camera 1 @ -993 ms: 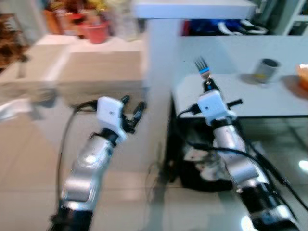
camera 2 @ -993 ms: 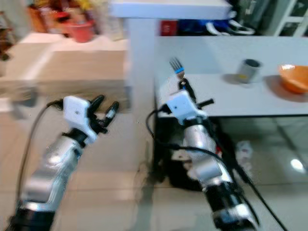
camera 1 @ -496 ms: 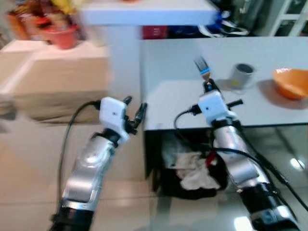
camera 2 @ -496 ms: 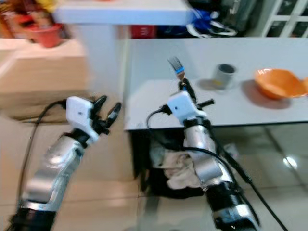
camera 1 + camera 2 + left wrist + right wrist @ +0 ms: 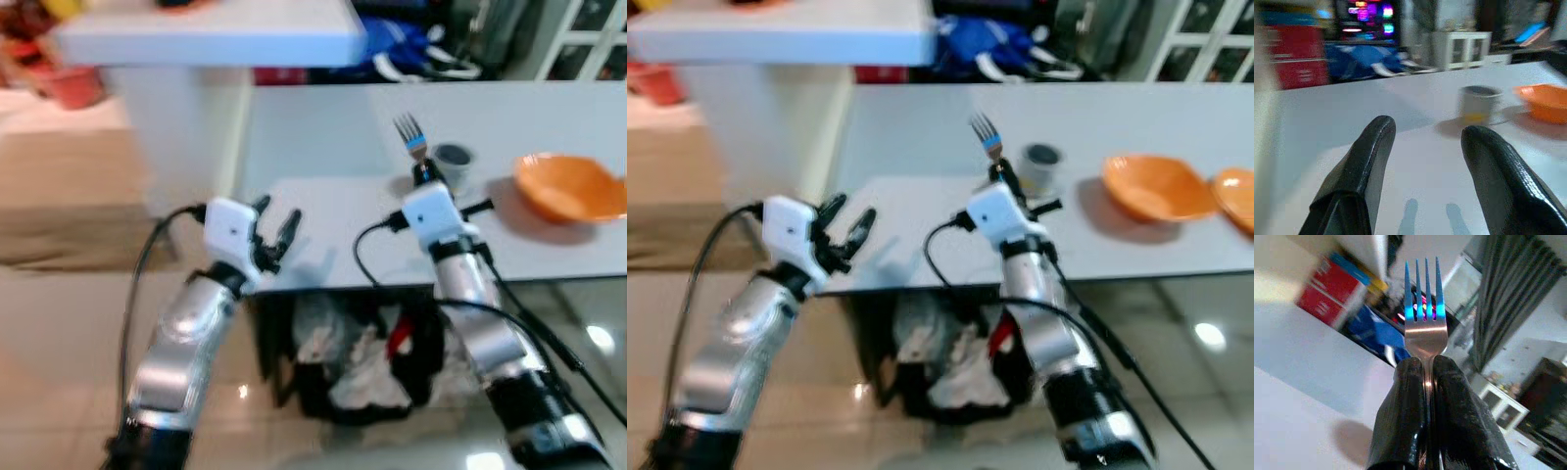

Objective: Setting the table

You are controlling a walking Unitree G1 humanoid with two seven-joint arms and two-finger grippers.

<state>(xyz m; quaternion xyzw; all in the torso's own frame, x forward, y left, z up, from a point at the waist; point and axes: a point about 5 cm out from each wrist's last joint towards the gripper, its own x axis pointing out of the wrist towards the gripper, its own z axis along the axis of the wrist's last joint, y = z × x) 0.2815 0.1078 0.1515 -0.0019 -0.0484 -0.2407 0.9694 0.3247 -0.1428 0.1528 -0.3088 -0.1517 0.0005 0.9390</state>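
Observation:
My right gripper is shut on a silver fork and holds it nearly level, tines forward, above the near part of the white table. In the right wrist view the fork is clamped between the two black fingers. My left gripper hovers open at the table's near left corner, nothing between its fingers. A grey cup stands just behind the fork. An orange bowl sits to its right, with a second orange bowl beyond it.
Under the table sits a dark bin with white cloth and something red. A white counter rises at the back left over a beige block. Blue and white items lie behind the table. The floor is glossy tile.
The camera has swung right and closer to the table; cup and bowls slid leftward in view and a second bowl appeared. Both grippers keep their poses, fork still held nearly level.

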